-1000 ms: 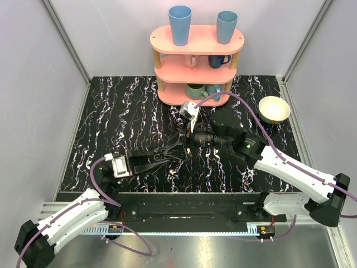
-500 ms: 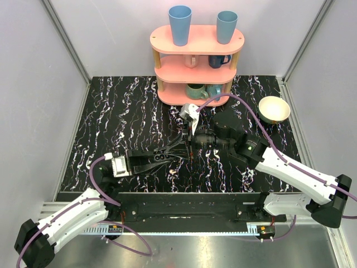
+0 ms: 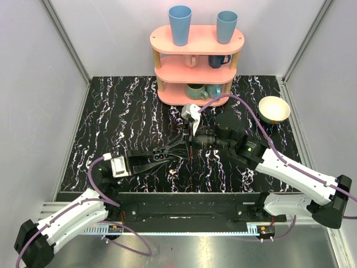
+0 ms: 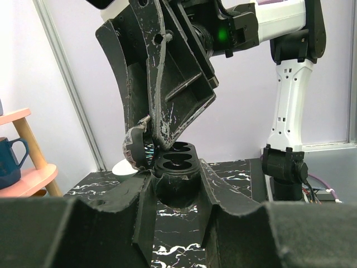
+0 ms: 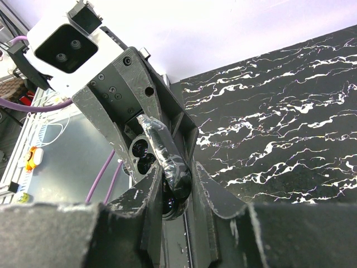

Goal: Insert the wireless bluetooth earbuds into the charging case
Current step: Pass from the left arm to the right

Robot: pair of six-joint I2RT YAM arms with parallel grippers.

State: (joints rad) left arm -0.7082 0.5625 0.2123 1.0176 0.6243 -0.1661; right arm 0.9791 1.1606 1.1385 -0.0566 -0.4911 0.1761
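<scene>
L gripper (image 4: 176,184) clamps charging case (image 4: 177,162), held up mid-table. R gripper (image 5: 175,184) pinches its lid (image 5: 164,148). Risk: opposing pull twists case loose or strains hinge. Earbuds not visible.

You see a black table (image 3: 122,111) veined in white — a pink shelf (image 3: 195,40), blue cups (image 3: 179,25), a cream bowl (image 3: 274,109), the charging case (image 4: 177,163) dark inside.

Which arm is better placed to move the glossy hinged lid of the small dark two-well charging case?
Right. The right gripper pinches the glossy hinged lid; the left gripper clamps the small dark two-well charging case, likely needed to steady it.
</scene>
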